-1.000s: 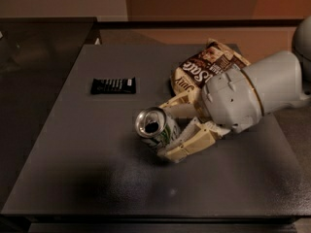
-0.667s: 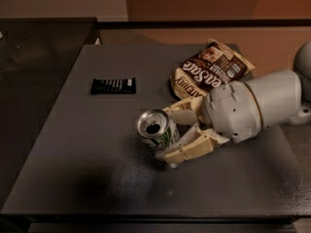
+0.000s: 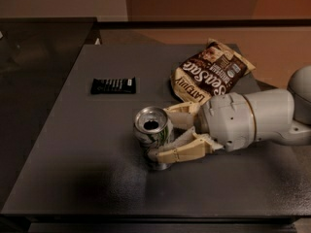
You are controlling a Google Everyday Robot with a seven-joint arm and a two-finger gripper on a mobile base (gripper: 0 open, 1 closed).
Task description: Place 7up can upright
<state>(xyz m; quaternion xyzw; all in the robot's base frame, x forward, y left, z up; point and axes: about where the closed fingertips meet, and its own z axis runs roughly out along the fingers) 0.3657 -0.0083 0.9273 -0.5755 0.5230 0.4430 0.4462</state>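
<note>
Robot gripper (image 3: 164,134) grasped the 7up can (image 3: 152,132), which stood upright on a dark tabletop (image 3: 82,149).
Its jaws pinched the can's sides near the tabletop's middle, just in front of a snack bag (image 3: 210,74).

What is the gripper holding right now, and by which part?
The gripper holds the 7up can by its side wall, with the fingers on opposite sides of the body. The can stands upright on the table.

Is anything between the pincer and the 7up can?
Nothing visible: the pincer grips the small silvery green-print metal can, upright on the dark grey tabletop. The brown-and-cream snack bag and flat black wrapped bar lie apart from the can.
</note>
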